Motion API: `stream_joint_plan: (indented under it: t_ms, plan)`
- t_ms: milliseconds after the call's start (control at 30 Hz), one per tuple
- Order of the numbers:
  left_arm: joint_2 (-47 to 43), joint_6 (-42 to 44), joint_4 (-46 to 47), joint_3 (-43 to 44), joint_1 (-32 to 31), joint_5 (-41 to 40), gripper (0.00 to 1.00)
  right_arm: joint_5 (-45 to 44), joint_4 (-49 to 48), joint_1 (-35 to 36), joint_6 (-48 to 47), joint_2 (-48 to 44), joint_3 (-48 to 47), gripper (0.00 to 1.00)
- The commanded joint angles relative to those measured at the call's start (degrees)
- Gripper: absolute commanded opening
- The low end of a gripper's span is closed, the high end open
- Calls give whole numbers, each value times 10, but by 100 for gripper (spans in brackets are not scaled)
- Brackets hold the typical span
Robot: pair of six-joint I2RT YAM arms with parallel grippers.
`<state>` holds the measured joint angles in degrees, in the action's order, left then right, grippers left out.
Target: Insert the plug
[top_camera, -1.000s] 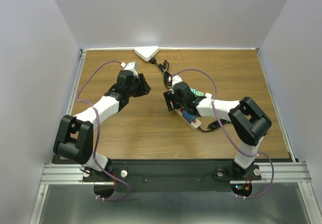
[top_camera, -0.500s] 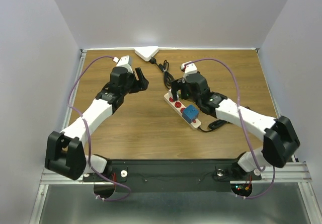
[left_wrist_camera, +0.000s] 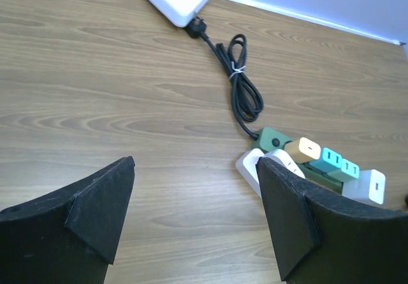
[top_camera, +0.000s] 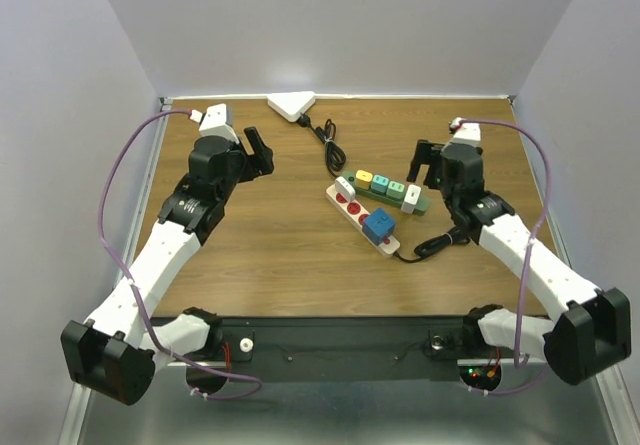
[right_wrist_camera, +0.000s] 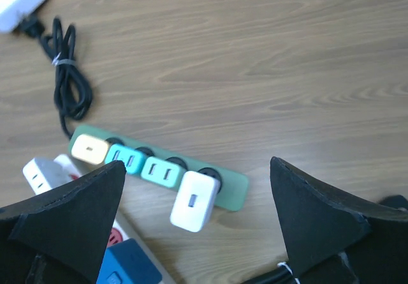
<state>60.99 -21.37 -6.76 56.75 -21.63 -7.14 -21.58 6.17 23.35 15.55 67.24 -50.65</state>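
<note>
A white power strip [top_camera: 352, 212] with red sockets lies mid-table, a blue plug [top_camera: 377, 225] seated in it and a white plug [top_camera: 345, 186] at its far end. Behind it a green power strip [top_camera: 424, 205] carries a yellow, two teal and a white adapter [right_wrist_camera: 193, 200]. My left gripper [top_camera: 256, 152] is open and empty, well left of the strips, which show in the left wrist view [left_wrist_camera: 310, 169]. My right gripper [top_camera: 430, 165] is open and empty, just right of the green strip [right_wrist_camera: 231, 187]. The blue plug [right_wrist_camera: 127, 265] shows low in the right wrist view.
A white triangular box [top_camera: 291, 105] sits at the back edge, with a coiled black cord [top_camera: 330, 147] running to the green strip. Another black cable [top_camera: 438, 245] lies right of the white strip. Grey walls close in on three sides.
Both arms have pulled back and outward. My right gripper left the white strip and moved right; my left gripper moved left and toward the back. The blue plug stays in the strip.
</note>
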Motion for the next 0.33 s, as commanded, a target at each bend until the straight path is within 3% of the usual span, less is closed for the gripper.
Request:
stream_joint_plan:
  t_ms: [0,300]
  plan:
    - [-36,25,-13,21,3,-51,90,-27,1,-30,14,-64,6,100]
    - [-68,41,-15,25,4,-75,91,-57,31,-33,19,-109,2,100]
